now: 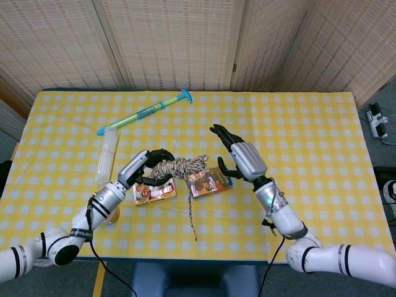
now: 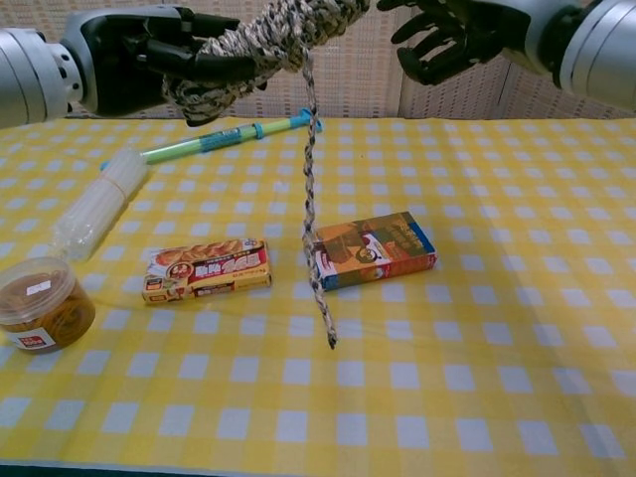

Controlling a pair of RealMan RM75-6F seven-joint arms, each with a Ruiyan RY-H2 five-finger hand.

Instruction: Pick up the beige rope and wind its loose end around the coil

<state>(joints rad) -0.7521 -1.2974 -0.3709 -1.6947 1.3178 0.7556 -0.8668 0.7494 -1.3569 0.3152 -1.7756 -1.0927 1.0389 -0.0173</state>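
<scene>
A: Rope (image 2: pixel 268 40) — where?
B: Held up above the worktop (image 1: pixel 309 142), over its near middle. Left hand (image 1: pixel 143 168) grips one end of the coil, fingers wrapped round it. Loose end (image 2: pixel 316 238) hangs straight down from the coil, tip near the cloth just in front of the blue box (image 2: pixel 370 249).

A: Right hand (image 1: pixel 242 156)?
B: Fingers spread, holding nothing. Beside the coil's free end, apart from it.

A: Under the rope?
B: Two snack boxes flat on the cloth, side by side: the blue one and a tan box (image 2: pixel 206 268) to its left. Chest view shows the dangling strand crossing the blue box's left end; whether it touches the box, cannot tell.

A: Further out?
B: Jar (image 2: pixel 40 303) with a clear lid near the front left edge, brown contents. Clear tube (image 1: pixel 107 154) lying toward the left edge, lengthwise front to back. Green-and-blue rod (image 1: pixel 144 112) with a blue T-end lying slantwise toward the far edge, left of centre. Yellow check cloth covers the whole worktop.
</scene>
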